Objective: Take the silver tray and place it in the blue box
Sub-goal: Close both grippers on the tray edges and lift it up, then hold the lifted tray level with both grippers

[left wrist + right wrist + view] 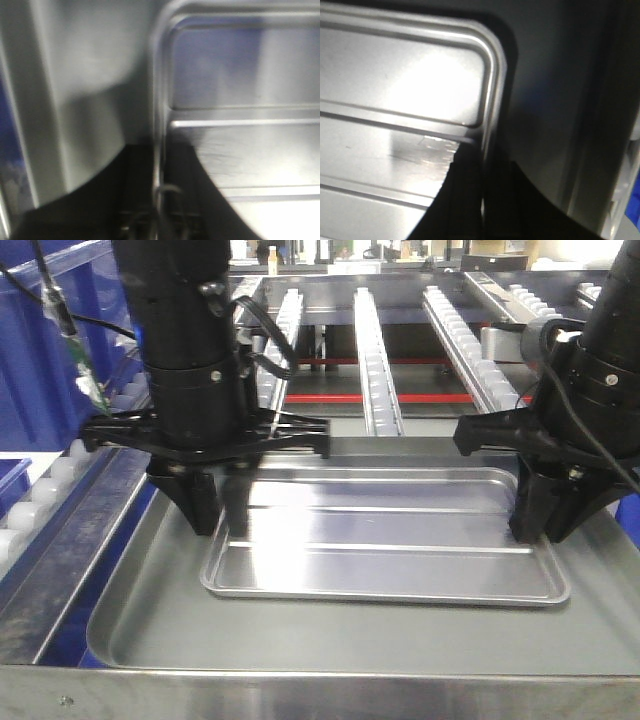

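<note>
Looking forward over a shiny tray lying flat inside a larger, duller grey tray, long sides running left to right, two straight ridges along its floor. Shows the left claw at the tray's left short end, black, pointing down, one finger inside the rim and one outside. Shows the right claw at the right short end, set the same way. Places the box at the far left as a blue wall, well apart from the tray. Shows roller tracks running away behind the grey tray.

Looking down from the left wrist, blurred: finds the tray's rim running up the middle and passing between two dark fingers at the bottom edge. Finds the jaws drawn in narrow, close against both sides of the rim, pinching the tray. Shows the ridged floor to the right of the rim, the grey tray's plain floor to the left.

Looking down from the right wrist: finds a rounded corner of the tray at the top, its rim running down between two dark fingers. Finds these jaws narrow too, pressed to either side of the rim, gripping the tray. Shows the grey tray's floor to the right.
</note>
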Available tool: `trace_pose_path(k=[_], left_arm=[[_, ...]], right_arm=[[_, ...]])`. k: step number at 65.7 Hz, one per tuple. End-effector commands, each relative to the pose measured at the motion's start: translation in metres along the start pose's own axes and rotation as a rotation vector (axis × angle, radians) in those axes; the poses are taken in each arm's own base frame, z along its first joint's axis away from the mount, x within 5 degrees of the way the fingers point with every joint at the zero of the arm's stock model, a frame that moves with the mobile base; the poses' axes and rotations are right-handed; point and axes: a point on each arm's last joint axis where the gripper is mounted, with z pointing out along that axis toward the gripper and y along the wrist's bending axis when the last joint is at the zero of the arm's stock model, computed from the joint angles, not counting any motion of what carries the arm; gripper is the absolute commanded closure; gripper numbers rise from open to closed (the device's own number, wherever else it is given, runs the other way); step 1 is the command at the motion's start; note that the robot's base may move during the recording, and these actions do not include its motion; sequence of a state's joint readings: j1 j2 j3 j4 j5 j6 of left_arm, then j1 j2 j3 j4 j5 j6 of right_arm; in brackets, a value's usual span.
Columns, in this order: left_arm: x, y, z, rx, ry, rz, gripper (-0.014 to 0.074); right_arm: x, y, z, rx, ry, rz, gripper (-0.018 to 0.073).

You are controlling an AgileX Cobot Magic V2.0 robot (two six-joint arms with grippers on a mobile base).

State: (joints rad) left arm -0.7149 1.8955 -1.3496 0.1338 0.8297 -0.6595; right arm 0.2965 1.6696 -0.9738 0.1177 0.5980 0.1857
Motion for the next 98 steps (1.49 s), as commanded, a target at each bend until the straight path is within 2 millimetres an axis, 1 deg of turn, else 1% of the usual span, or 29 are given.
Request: trace_pose_path(k=[1,7,13,16,18,19,23,26,27,29,31,36,37,39,43,47,57,64,70,82,98], left_arm=[[-0.011,-0.001,-0.023,0.046,-0.089,-0.004,0.0689],[-0.011,-0.001,-0.027,0.041,-0.09,-0.003,0.0693],[-0.012,0.0,-0.041,0.061,-0.121,-0.007,0.0694],[-0.013,0.001,-0.048,0.071,-0.137,-0.008,0.0694],[-0.013,0.002,-0.056,0.081,-0.153,-0.01,0.0694],[-0.013,0.002,-0.058,0.08,-0.156,-0.007,0.0693],[-0.012,0.006,-0.072,0.078,-0.177,0.0,0.0694],[-0.011,0.009,-0.085,0.078,-0.202,0.004,0.0693],[-0.011,0.01,-0.087,0.075,-0.205,0.006,0.0693],[-0.01,0.012,-0.098,0.082,-0.229,0.007,0.0693],[-0.009,0.014,-0.106,0.088,-0.248,0.009,0.0693],[-0.004,0.016,-0.129,0.104,-0.297,0.022,0.0693],[-0.002,0.017,-0.137,0.109,-0.31,0.025,0.0694],[0.0,0.018,-0.141,0.106,-0.315,0.03,0.0693],[0.007,0.018,-0.157,0.114,-0.34,0.035,0.0693],[0.015,0.018,-0.171,0.116,-0.363,0.043,0.0693],[0.035,0.015,-0.197,0.092,-0.403,0.067,0.0693],[0.046,0.01,-0.208,0.103,-0.428,0.078,0.0693],[0.049,0.008,-0.216,0.105,-0.447,0.07,0.0693],[0.046,0.007,-0.228,0.119,-0.479,0.056,0.0693],[0.044,0.008,-0.23,0.101,-0.503,0.065,0.0694]], right_arm=[[-0.012,0.004,-0.017,-0.024,-0.1,-0.015,0.0499],[-0.013,0.005,-0.022,-0.026,-0.103,-0.016,0.0499],[-0.016,0.006,-0.035,-0.024,-0.113,-0.03,0.0499],[-0.019,0.007,-0.045,-0.024,-0.13,-0.04,0.0499],[-0.019,0.008,-0.051,-0.024,-0.134,-0.043,0.0499],[-0.021,0.009,-0.057,-0.027,-0.148,-0.045,0.0499],[-0.022,0.009,-0.073,-0.023,-0.175,-0.059,0.0499],[-0.023,0.009,-0.092,-0.018,-0.215,-0.057,0.0499],[-0.023,0.009,-0.094,-0.014,-0.221,-0.059,0.0499],[-0.023,0.009,-0.104,-0.011,-0.242,-0.055,0.0499],[-0.022,0.009,-0.115,-0.005,-0.269,-0.055,0.0499],[-0.016,0.008,-0.137,0.004,-0.324,-0.051,0.0499],[-0.014,0.007,-0.141,0.008,-0.33,-0.051,0.0499],[-0.012,0.007,-0.148,0.008,-0.348,-0.05,0.0499],[-0.005,0.006,-0.163,0.01,-0.374,-0.054,0.0499],[0.001,0.005,-0.172,0.013,-0.381,-0.057,0.0499],[0.016,0.003,-0.196,0.005,-0.409,-0.058,0.0499],[0.024,0.001,-0.209,-0.004,-0.438,-0.057,0.0499],[0.028,0.0,-0.215,-0.008,-0.453,-0.057,0.0499],[0.029,0.0,-0.215,-0.004,-0.44,-0.056,0.0499],[0.029,0.0,-0.215,-0.004,-0.44,-0.056,0.0499]])
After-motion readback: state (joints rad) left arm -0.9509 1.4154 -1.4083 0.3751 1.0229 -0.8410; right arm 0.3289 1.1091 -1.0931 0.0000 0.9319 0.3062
